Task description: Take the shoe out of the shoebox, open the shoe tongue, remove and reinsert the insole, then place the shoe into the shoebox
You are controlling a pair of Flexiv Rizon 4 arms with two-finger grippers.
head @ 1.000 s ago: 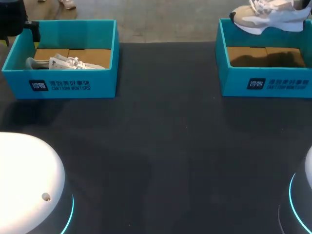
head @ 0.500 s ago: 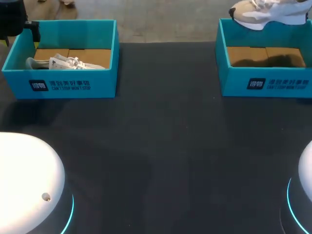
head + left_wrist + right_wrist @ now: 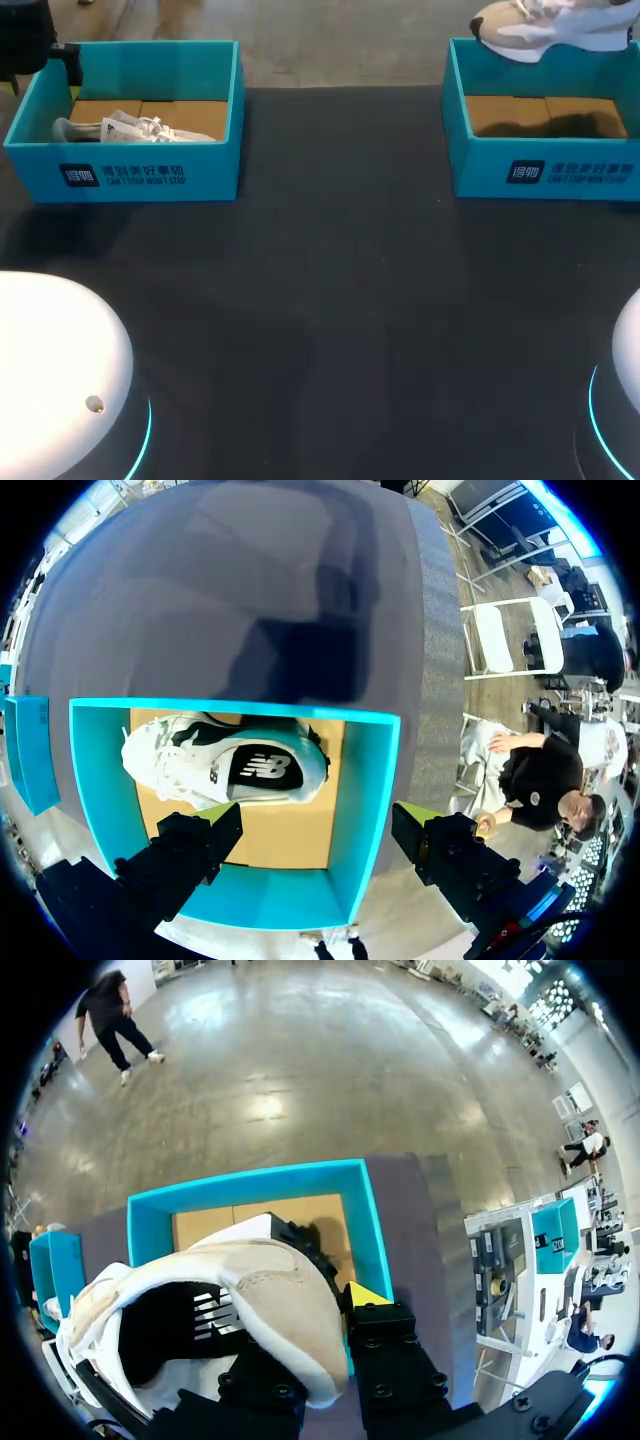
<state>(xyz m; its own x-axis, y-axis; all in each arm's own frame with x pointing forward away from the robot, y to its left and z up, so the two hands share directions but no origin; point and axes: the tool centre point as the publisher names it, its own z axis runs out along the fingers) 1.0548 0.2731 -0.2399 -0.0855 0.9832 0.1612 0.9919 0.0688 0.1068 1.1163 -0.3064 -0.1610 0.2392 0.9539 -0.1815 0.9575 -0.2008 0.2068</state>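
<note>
Two teal shoeboxes stand at the table's far edge. The left box [image 3: 130, 170] holds a white shoe [image 3: 130, 128] sitting upright; in the left wrist view this white and black shoe [image 3: 225, 765] lies below my left gripper [image 3: 315, 825], which hangs open above the box [image 3: 365, 780] without touching it. My right gripper [image 3: 310, 1310] is shut on the heel collar of a beige and white shoe [image 3: 250, 1290], lifted above the right box [image 3: 250, 1182]. In the head view that shoe [image 3: 550, 22] hovers over the right box [image 3: 545, 150], whose cardboard floor is bare.
Dark tabletop [image 3: 340, 300] stretches between the boxes and toward me. My left arm [image 3: 25, 40] shows at the far left corner above the left box. The white arm bases [image 3: 60, 370] sit at the near corners.
The right gripper has lifted the beige shoe a little higher above the right box, then held still. The left arm and the white shoe have not moved.
</note>
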